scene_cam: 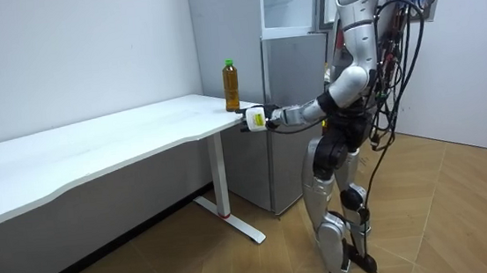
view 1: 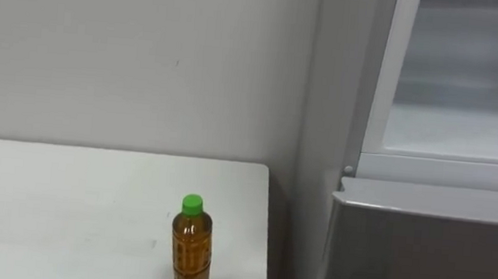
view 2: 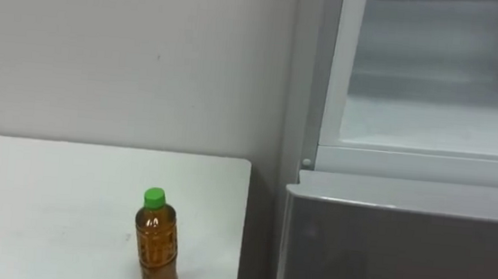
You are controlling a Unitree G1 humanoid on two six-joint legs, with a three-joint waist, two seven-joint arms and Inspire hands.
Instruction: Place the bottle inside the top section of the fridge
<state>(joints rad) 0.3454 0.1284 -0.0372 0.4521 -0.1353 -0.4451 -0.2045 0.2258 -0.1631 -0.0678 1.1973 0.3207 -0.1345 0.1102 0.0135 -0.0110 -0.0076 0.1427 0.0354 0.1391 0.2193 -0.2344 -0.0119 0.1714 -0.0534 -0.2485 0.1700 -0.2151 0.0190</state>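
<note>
A bottle [view 1: 192,247] of brown tea with a green cap stands upright on the white table [view 1: 62,204], close to the table's right end. In the room view the bottle [scene_cam: 231,85] stands at the table corner nearest the fridge. My left hand [scene_cam: 255,119] is stretched forward at the height of the table edge, just below and to the room view's right of the bottle, not touching it. The upper fridge compartment [view 1: 470,87] stands open to the right of the table, with a pale bare shelf inside.
The grey lower fridge door [view 1: 428,264] is shut under the open compartment. A narrow gap separates the table end from the fridge side. A plain wall [view 1: 130,57] runs behind the table. I stand on the wooden floor [scene_cam: 462,214] in front of the fridge.
</note>
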